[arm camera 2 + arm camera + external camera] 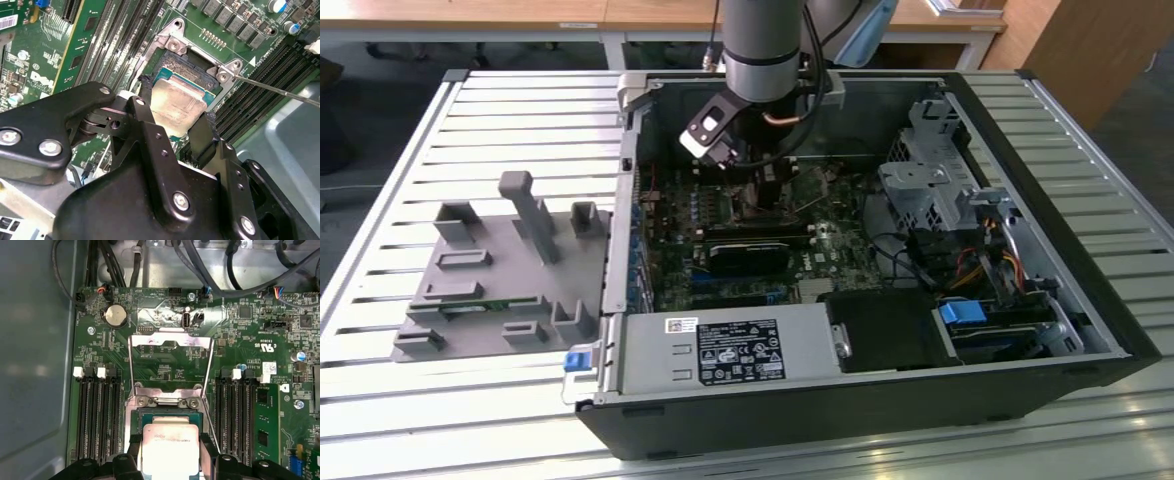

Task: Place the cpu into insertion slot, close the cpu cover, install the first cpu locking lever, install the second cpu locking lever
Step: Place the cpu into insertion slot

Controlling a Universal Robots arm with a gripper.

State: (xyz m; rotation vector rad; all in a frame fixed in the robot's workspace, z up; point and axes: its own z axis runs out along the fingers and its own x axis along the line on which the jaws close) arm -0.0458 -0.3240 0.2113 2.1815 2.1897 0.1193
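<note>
the first step is judged to be under way and none of the four is finished. the small, flat, square cpu with a dull silver-grey metal top (pixel 168 440) is clamped by its two opposite edges in the black two-fingered hand (pixel 170 454), whose fingers (pixel 134 452) are closed just to the chip's width. it is held directly over the square black insertion slot (pixel 170 413), which is seen around its far edge on the green motherboard (pixel 240 330). whether the chip already rests in the slot or hangs just above it cannot be told for certain; in the second wrist view it appears slightly tilted and not yet seated.

the thin silver metal cpu cover (pixel 150 340), a frame with a large window, is swung open and back from the slot, so closing it is left to do. a thin wire locking lever (pixel 280 90) is seen standing free of the slot, unlatched.

in the exterior view the grey arm (pixel 761 40) is lowered almost vertically into the open black computer case (pixel 854 400) lying on the slatted metal tabletop (pixel 400 400), with the wrist turned straight down
</note>
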